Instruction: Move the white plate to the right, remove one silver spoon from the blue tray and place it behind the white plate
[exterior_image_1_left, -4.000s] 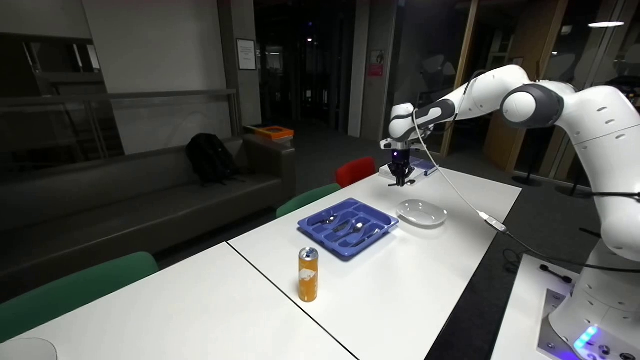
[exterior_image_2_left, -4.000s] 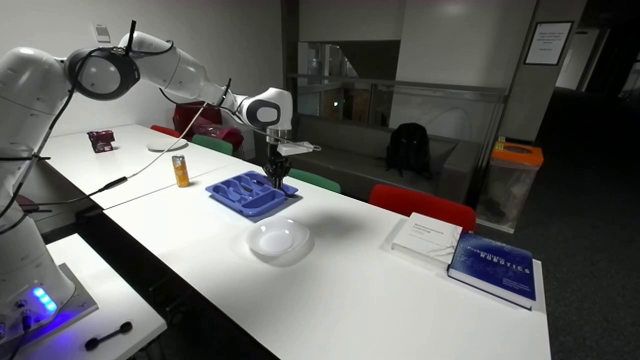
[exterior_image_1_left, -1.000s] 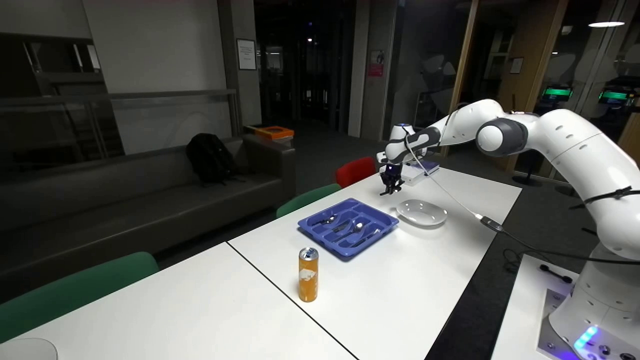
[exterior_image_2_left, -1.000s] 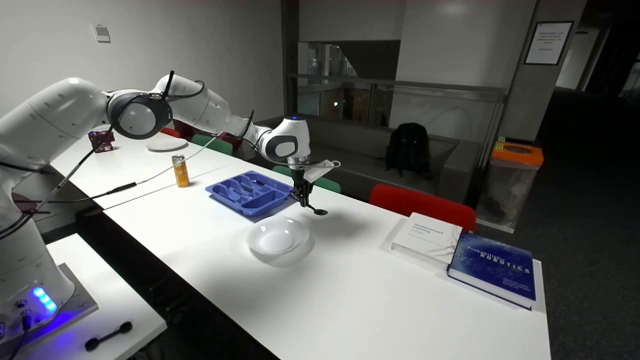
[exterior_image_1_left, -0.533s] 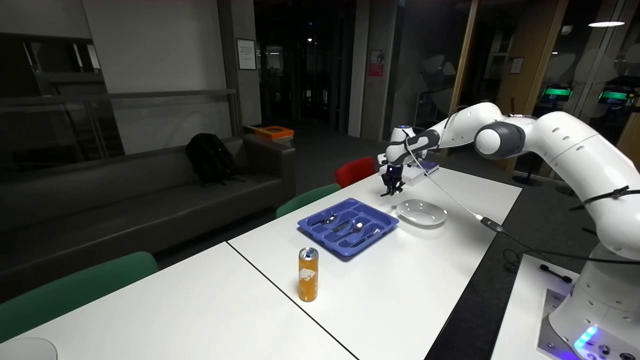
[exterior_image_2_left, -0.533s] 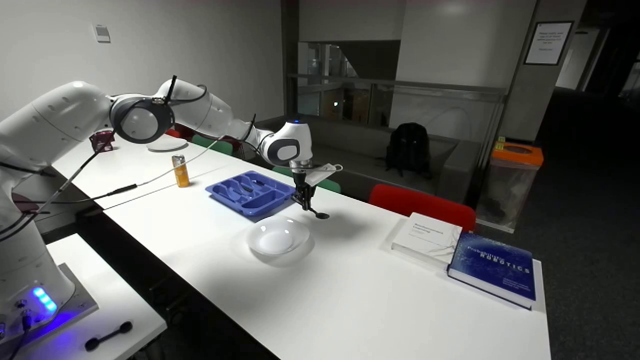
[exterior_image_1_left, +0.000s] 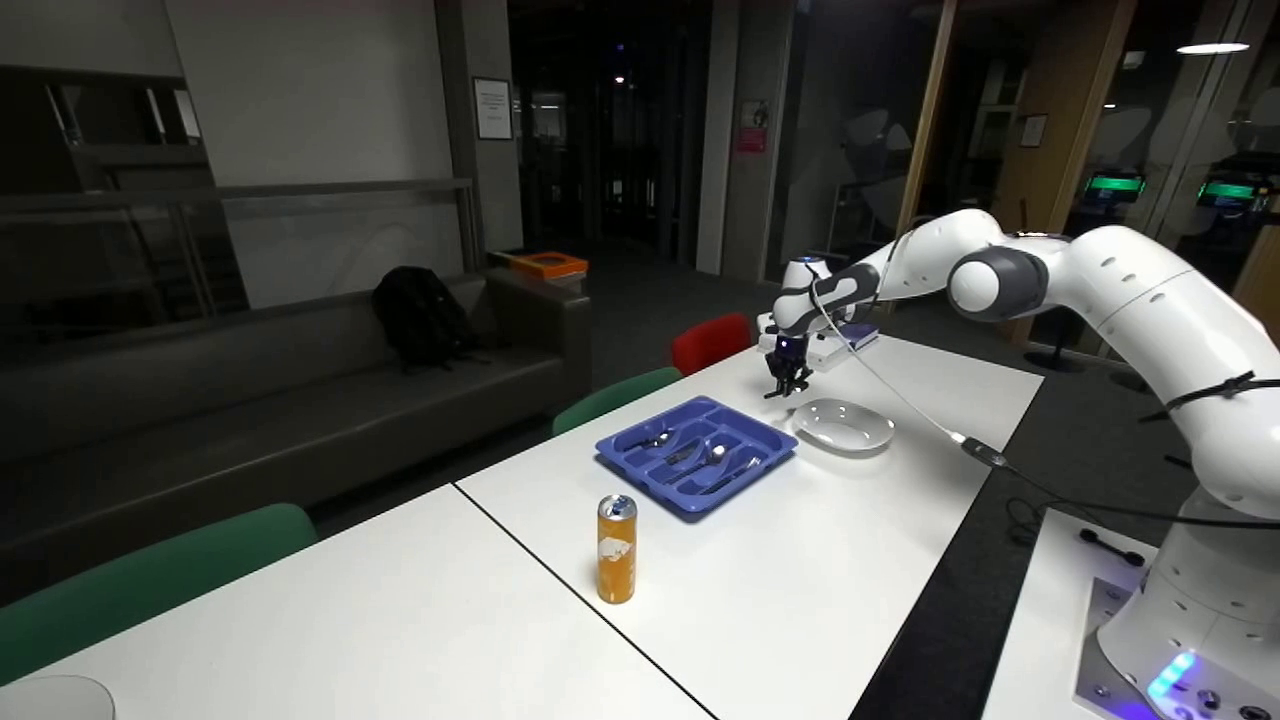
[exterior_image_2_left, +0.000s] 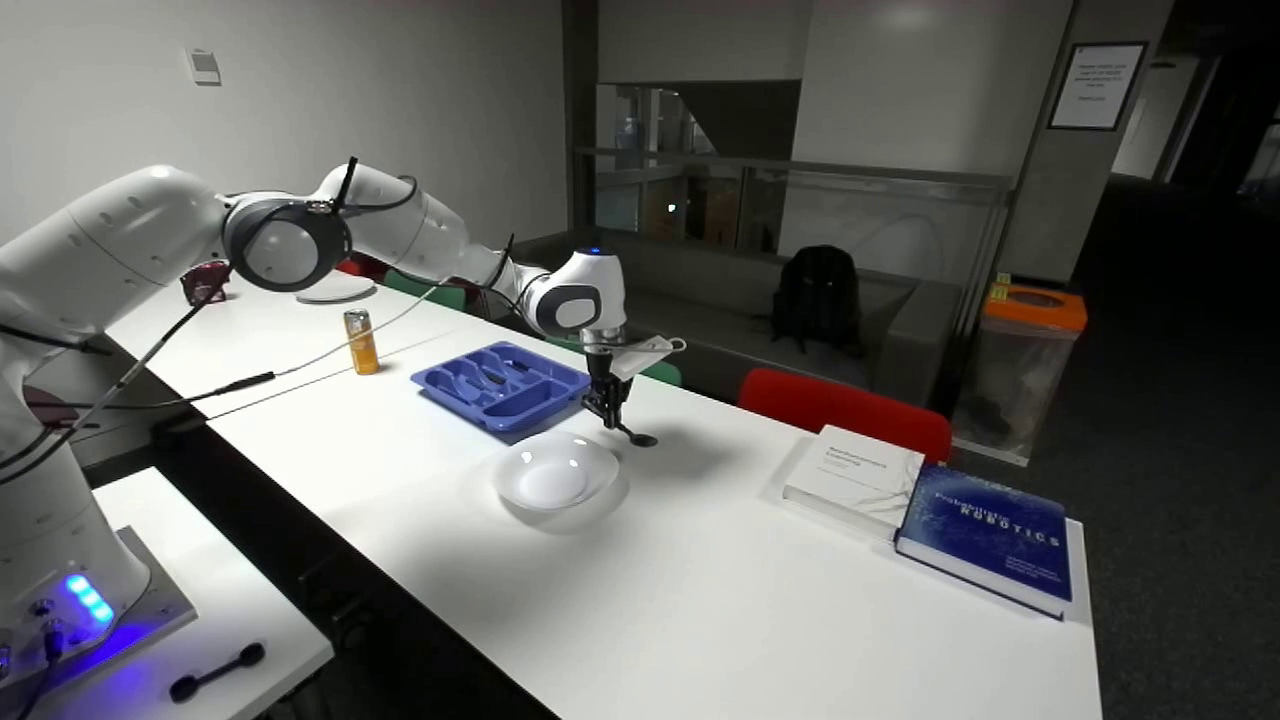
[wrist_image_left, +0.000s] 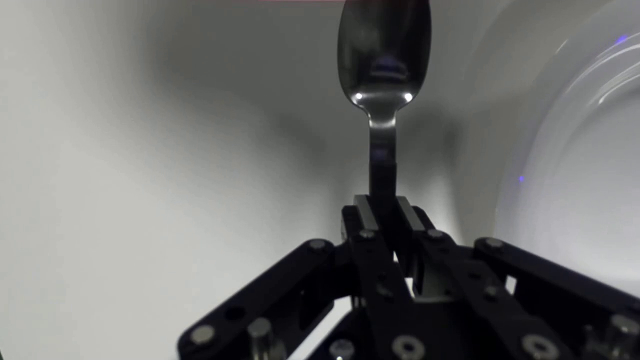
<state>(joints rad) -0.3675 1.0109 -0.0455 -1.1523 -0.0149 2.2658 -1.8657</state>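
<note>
My gripper (exterior_image_2_left: 608, 422) is shut on the handle of a silver spoon (exterior_image_2_left: 643, 440), whose bowl points out past the fingertips. In the wrist view the fingers (wrist_image_left: 383, 207) pinch the spoon (wrist_image_left: 384, 55) with the table below; the gap to the table is hard to judge. The gripper also shows in an exterior view (exterior_image_1_left: 787, 386). The white plate (exterior_image_2_left: 555, 478) lies beside the spoon, nearer the robot base; it shows in the wrist view (wrist_image_left: 590, 185) at right and in an exterior view (exterior_image_1_left: 843, 428). The blue tray (exterior_image_1_left: 745, 440) holds other cutlery; it also shows in an exterior view (exterior_image_2_left: 522, 404).
An orange can (exterior_image_1_left: 616, 550) stands beyond the tray, away from the plate. A white book (exterior_image_2_left: 855, 475) and a blue book (exterior_image_2_left: 985, 535) lie at the table's far end. Red (exterior_image_2_left: 845, 410) and green chairs line the far edge. A cable (exterior_image_1_left: 890, 365) hangs from the arm.
Over four seconds the gripper, holding the spoon, has moved from the tray's edge to beyond the plate and come down. In the last second it sinks slightly. Plate and tray have not moved.
</note>
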